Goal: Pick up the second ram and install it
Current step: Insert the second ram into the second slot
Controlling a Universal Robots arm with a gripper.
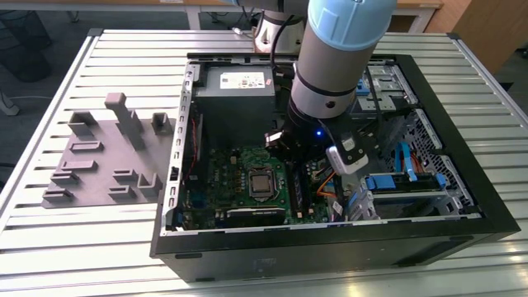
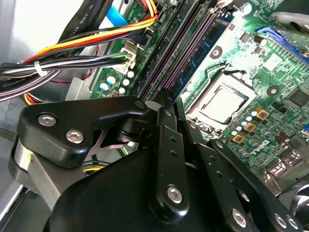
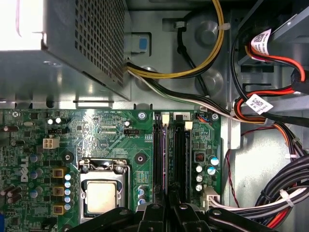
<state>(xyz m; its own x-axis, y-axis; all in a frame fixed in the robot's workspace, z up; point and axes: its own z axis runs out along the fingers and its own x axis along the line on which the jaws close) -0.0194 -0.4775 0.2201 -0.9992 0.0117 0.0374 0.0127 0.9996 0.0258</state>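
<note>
One gripper (image 2: 166, 104) is lowered inside the computer case (image 1: 462, 204), its fingers clamped on the second ram (image 2: 193, 63), which is seated in the motherboard (image 3: 111, 140) slot.

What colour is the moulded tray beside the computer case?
Plain grey, the moulded tray; it shows best in the exterior view.

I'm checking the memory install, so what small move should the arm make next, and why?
Probably a short, straight push down. The gripper sits over one end of the second ram, which stands on edge along a slot beside the processor socket; whether it is fully seated I cannot tell.
</note>
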